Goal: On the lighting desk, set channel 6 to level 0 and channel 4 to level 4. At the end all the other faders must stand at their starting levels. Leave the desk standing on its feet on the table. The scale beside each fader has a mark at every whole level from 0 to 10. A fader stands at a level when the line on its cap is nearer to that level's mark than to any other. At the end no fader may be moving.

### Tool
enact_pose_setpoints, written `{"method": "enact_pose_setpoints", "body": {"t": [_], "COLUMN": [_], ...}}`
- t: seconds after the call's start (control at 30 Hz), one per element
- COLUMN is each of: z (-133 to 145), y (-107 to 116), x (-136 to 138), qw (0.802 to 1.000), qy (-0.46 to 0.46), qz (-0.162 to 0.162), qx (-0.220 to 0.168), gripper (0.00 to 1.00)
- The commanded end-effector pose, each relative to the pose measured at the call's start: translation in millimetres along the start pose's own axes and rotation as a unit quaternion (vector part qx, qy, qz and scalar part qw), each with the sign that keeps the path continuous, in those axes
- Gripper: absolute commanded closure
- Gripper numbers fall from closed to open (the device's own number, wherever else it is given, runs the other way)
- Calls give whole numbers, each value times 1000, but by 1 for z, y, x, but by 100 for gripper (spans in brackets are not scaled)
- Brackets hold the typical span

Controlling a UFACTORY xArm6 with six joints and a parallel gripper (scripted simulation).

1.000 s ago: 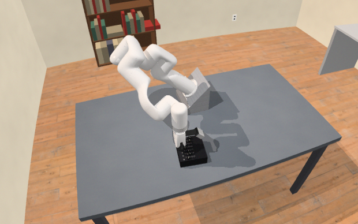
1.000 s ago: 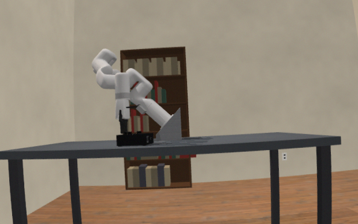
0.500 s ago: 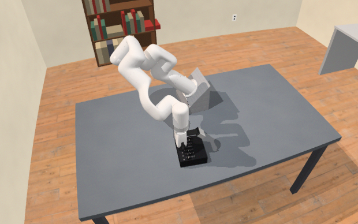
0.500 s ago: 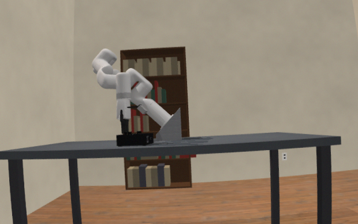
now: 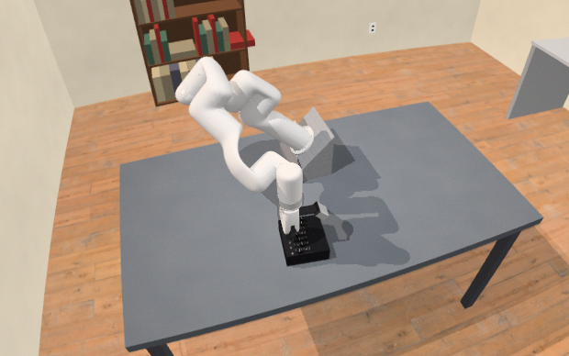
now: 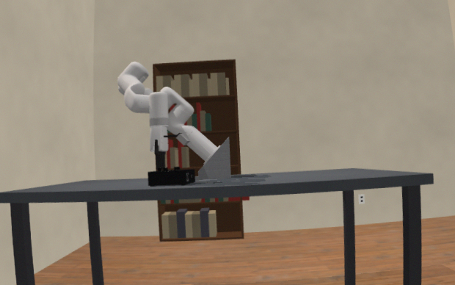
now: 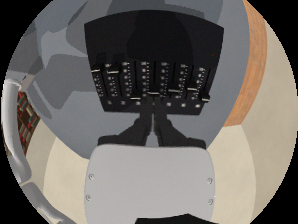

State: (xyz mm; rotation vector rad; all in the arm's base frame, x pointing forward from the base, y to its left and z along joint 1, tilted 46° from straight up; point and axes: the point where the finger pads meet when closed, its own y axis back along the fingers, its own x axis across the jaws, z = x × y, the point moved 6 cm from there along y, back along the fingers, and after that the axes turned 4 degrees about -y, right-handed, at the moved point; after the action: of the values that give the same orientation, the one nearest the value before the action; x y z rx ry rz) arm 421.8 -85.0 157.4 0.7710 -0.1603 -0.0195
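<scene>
Top view: the black lighting desk (image 5: 306, 242) sits flat on the grey table (image 5: 184, 257), toward its near edge. The white arm (image 5: 239, 138) reaches down from its grey wedge mount (image 5: 321, 151), and the gripper (image 5: 289, 229) stands over the desk's left rear part, hiding some of the faders. White marks on the desk's face are too small to read. A bookshelf (image 5: 243, 50) stands at the back wall and a wall socket (image 5: 373, 27) shows to its right.

Exterior view: seen from the side, the desk (image 6: 171, 177) is low and level on the table (image 6: 293, 180). The gripper (image 6: 160, 161) hangs upright, its tip just at the fader caps; whether it touches is unclear.

Wrist view: here the fader row (image 7: 153, 83) shows clearly, caps at differing heights. The fingers are pressed together with nothing between them, their tips at the desk's near edge around the middle of the row. No lettering is readable.
</scene>
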Motion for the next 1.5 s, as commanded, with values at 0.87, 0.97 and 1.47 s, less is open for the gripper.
{"method": "enact_pose_setpoints", "body": {"t": [0.87,0.97,1.47], "z": [-5,-5,-1], "y": [1,1,1], "x": [1,1,1], "qw": [1000,1000,1000], "qy": [0,0,0], "qz": [1,1,1], "qx": [0,0,0], "gripper": [100,100,100]}}
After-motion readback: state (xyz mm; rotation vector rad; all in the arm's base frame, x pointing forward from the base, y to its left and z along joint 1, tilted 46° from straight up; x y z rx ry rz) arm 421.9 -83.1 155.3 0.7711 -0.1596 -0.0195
